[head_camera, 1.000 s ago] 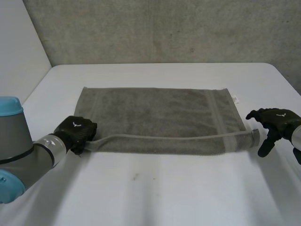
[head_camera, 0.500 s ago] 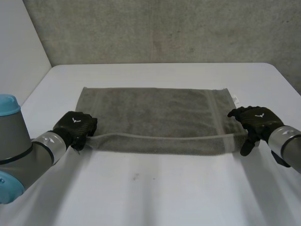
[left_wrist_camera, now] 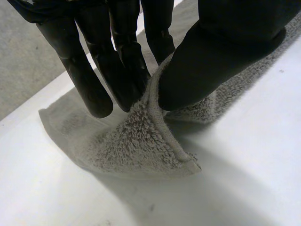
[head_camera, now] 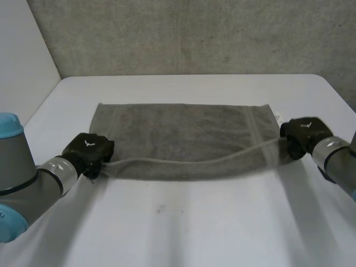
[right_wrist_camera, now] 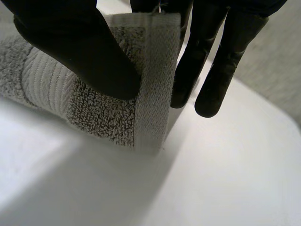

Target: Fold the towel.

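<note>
A grey towel (head_camera: 189, 136) lies spread across the white table, its near edge lifted off the surface. My left hand (head_camera: 89, 151) is shut on the towel's near left corner (left_wrist_camera: 155, 141), pinching it between thumb and fingers. My right hand (head_camera: 300, 136) is shut on the near right corner (right_wrist_camera: 150, 70), where the thumb presses the hemmed edge against the fingers. Between the two hands the near edge hangs in a shallow sag. The far edge rests flat on the table.
A small white label (head_camera: 277, 117) sticks out at the towel's far right corner. The table's far edge (head_camera: 189, 75) meets a grey wall. Bare white table (head_camera: 183, 222) stretches between the towel and me.
My right hand moved left to the towel's near right corner and closed on it, lifting that end. My left hand kept its grip and barely moved.
</note>
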Robot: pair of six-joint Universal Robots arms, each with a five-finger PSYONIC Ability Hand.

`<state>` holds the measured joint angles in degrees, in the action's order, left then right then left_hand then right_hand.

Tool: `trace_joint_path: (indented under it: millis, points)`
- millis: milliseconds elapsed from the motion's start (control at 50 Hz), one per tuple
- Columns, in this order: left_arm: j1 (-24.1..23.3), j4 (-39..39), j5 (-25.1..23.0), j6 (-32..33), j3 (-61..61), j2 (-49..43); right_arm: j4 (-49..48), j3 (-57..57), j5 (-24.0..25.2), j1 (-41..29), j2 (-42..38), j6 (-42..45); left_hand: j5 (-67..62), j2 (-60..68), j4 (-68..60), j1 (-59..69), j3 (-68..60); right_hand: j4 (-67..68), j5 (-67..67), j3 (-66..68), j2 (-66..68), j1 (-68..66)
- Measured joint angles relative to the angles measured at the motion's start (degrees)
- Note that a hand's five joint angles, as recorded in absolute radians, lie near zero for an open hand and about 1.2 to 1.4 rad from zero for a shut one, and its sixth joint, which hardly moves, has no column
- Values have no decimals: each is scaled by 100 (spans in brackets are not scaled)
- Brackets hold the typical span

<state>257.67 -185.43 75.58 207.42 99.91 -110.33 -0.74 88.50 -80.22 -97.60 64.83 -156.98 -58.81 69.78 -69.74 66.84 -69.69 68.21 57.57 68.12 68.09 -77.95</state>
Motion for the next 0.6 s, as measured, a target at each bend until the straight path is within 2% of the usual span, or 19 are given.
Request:
trace_joint_path:
  millis: [140, 160, 200, 260, 360, 460, 600]
  points:
    - [3, 71, 40, 2, -120, 625, 42, -159, 116, 25, 893, 17, 0, 0, 0, 0, 0, 136, 128, 128, 125, -151]
    - [-6, 131, 49, 5, -236, 931, 76, -215, 143, 28, 1020, 23, 0, 0, 0, 0, 0, 141, 148, 132, 131, -162]
    - [-13, 222, 52, 5, -370, 1211, 384, -577, 280, 42, 1524, 52, 0, 0, 0, 0, 0, 145, 149, 136, 139, -162]
    - [-16, 551, 47, 2, -724, 1718, 883, -1078, 423, 74, 1896, 79, 0, 2, 0, 0, -2, 147, 152, 140, 141, -169]
    - [-17, 1655, 14, 7, -1639, 2309, 1989, -2130, 696, 309, 2220, 318, -25, 3, 0, 0, -3, 149, 159, 141, 143, -175]
    - [-14, 2890, -17, 53, -2517, 2210, 2973, -2851, 856, 598, 2200, 927, -27, 3, 0, 0, -3, 149, 161, 143, 143, -180]
    - [-14, 3775, -25, 186, -3008, 1352, 3539, -2862, 845, 676, 1625, 1603, -27, 4, -1, 0, -3, 149, 166, 143, 143, -183]
